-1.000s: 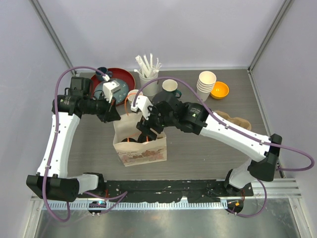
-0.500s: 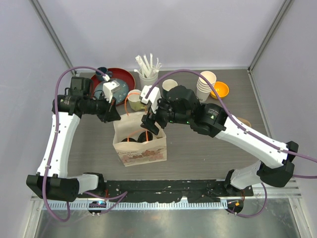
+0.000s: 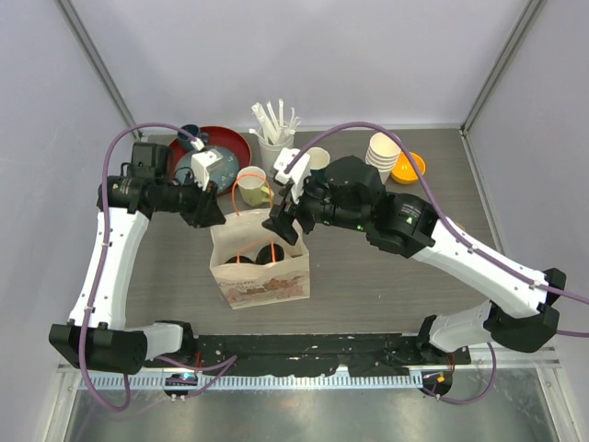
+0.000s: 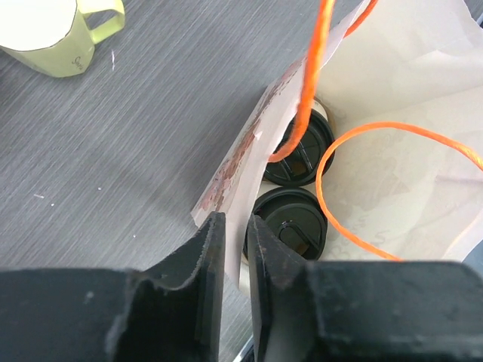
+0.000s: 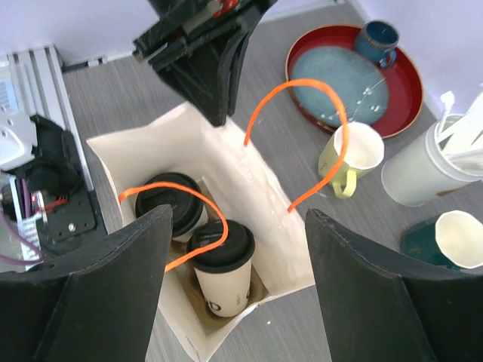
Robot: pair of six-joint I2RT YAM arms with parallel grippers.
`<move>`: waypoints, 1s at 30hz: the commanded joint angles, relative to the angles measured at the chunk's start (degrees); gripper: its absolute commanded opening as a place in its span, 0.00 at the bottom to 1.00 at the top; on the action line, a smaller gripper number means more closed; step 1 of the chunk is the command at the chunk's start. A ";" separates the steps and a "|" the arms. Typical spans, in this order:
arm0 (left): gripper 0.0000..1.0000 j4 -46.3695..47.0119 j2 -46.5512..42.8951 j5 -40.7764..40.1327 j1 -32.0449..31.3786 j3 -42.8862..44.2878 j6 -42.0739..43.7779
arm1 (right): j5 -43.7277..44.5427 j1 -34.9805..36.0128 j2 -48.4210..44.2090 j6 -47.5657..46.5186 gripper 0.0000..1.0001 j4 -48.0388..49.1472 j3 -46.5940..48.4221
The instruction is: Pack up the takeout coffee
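A paper bag (image 3: pixel 260 276) with orange string handles stands open at the table's middle. Two cream cups with black lids stand upright inside it, side by side: one (image 5: pixel 167 202) nearer the bag's end, the other (image 5: pixel 221 249) beside it. Both lids also show in the left wrist view (image 4: pixel 298 147) (image 4: pixel 290 222). My left gripper (image 3: pixel 213 214) is opening at the bag's upper edge (image 4: pixel 235 177) and letting go of it. My right gripper (image 3: pixel 281 224) is open and empty, hovering above the bag's mouth with its jaws wide apart (image 5: pixel 238 215).
A yellow-green mug (image 3: pixel 251 184) stands just behind the bag. Further back are a red plate (image 3: pixel 230 140) bearing a blue plate and a blue mug (image 3: pixel 191 135), a cup of stirrers (image 3: pixel 274 140), a dark green mug (image 3: pixel 317 161), stacked lidless cups (image 3: pixel 384 152) and an orange bowl (image 3: pixel 408 167).
My right gripper has risen out of the bag, empty. The second cup stays in the bag. The left gripper has not moved.
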 commanded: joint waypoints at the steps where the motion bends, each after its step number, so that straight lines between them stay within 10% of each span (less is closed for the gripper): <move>1: 0.25 2.26 -0.23 -0.23 -0.26 1.72 -1.05 | 6.88 -0.28 -3.66 2.55 0.77 7.26 1.80; 17: 0.63 3.05 -2.33 -3.57 -0.26 5.06 -3.95 | 16.75 -2.21 -4.90 3.78 0.80 12.63 1.53; 30: 0.71 6.48 -3.30 -12.09 -0.17 8.23 -11.06 | 12.28 -24.44 -1.39 13.89 0.80 15.61 3.64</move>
